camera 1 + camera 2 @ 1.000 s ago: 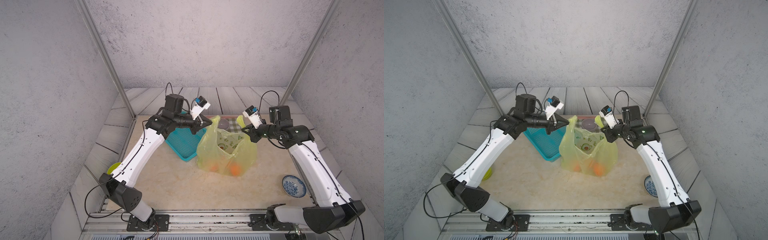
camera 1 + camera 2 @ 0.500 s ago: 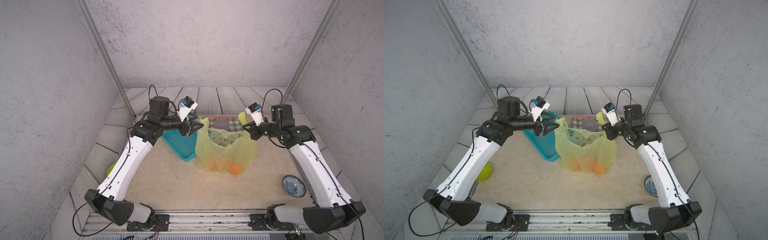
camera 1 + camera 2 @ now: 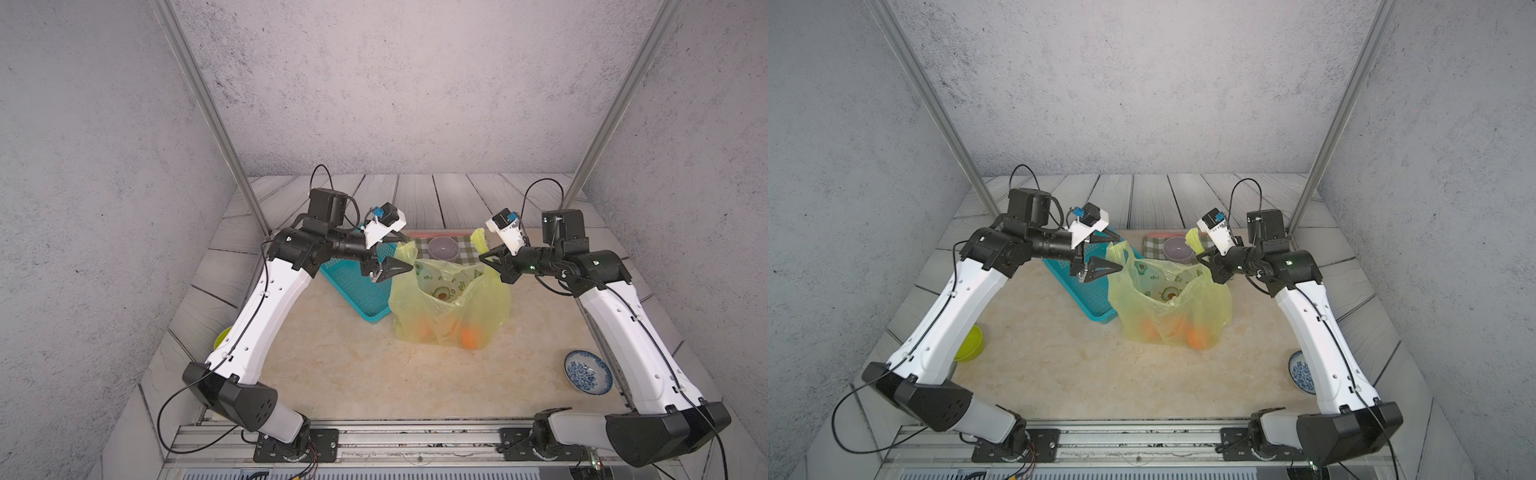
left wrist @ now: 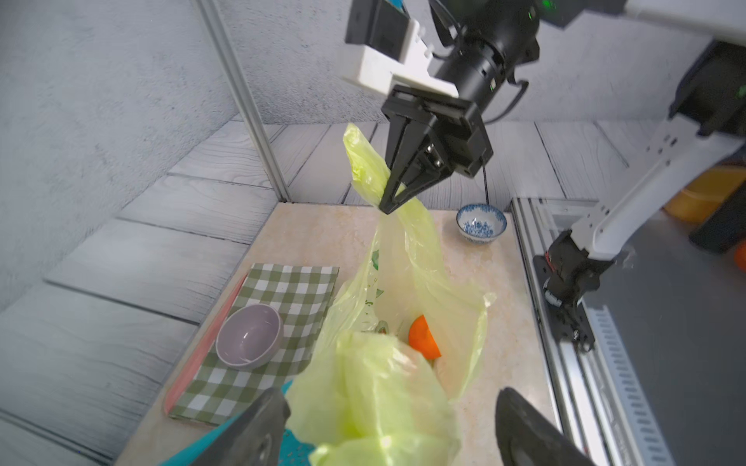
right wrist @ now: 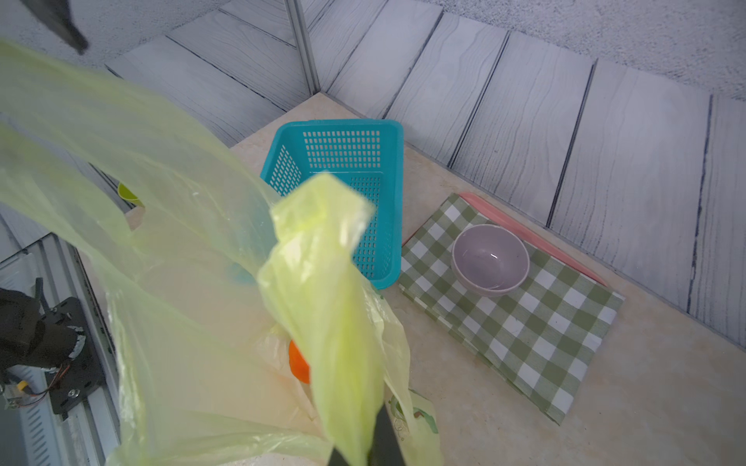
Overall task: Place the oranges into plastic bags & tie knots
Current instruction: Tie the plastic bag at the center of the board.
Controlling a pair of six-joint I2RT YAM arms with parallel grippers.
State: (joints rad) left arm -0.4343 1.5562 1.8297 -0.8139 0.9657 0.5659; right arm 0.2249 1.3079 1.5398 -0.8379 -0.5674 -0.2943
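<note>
Pinching one handle of the single bag, right gripper is clamped; left gripper gapes around the other handle. Bag stands on table; avocado prints, lettering unreadable. Oranges inside: at least two visible.

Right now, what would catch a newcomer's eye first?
The yellow-green bag stands mid-table with oranges glowing through its bottom. The right gripper pinches one handle upright, while the left gripper gapes open at the other handle, nothing tied yet.
</note>
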